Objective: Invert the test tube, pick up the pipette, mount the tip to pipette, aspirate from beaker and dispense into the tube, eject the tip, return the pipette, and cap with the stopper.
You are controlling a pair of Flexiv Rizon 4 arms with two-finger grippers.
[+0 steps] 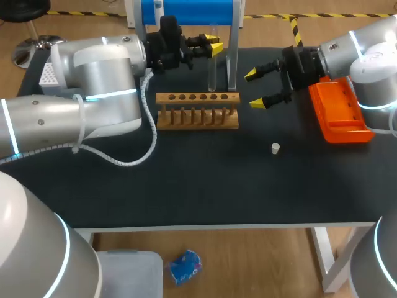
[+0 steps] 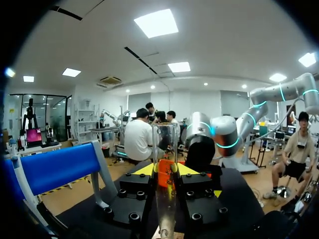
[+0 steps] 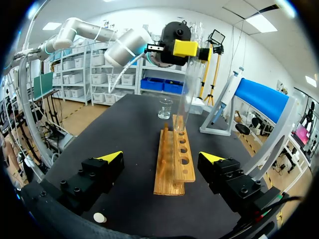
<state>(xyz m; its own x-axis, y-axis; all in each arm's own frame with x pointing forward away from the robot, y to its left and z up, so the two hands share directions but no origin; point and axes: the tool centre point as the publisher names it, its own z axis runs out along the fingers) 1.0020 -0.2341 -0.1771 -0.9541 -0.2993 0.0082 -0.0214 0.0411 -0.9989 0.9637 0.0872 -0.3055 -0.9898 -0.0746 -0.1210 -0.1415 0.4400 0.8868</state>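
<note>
left claw (image 1: 216,43) is clamped on the test tube (image 1: 213,68), its yellow fingertips (image 2: 144,170) pinching the glass from two sides near the upper end. in the left wrist view the tube runs straight through between them. the tube hangs upright with its lower end at the top of the wooden rack (image 1: 197,110). can't tell if it sits in a hole or hangs just over one, or which end is open.

right claw (image 1: 260,88) is spread wide and holds nothing. it hovers just off the rack's right end, beside the orange tray (image 1: 338,115). stopper (image 1: 275,148) lies loose on the table (image 1: 205,186) in front of the rack, well apart from both claws. beaker (image 3: 165,108) stands ahead of the right claw, past the rack's far end.

judged step: inverting the tube, early in the task. pipette work and capping are not yet done.

risks:
- smooth glass in hard fingertips may slip or twist in the grip once the wrist rolls, then drop onto the rack or table and break.
- the grip is near one end, so the long free end sweeps a wide arc. if the tube isn't lifted clear first, it may knock the rack and shift or tip it.
- the open right claw is near that arc, so the tube could strike it.
- squeezing harder to stop slip could crack the tube.
- re-seating needs the tube lined up over a hole. a tilted tube may catch the rim.
- the stopper is small and looks likely to roll if bumped.
</note>
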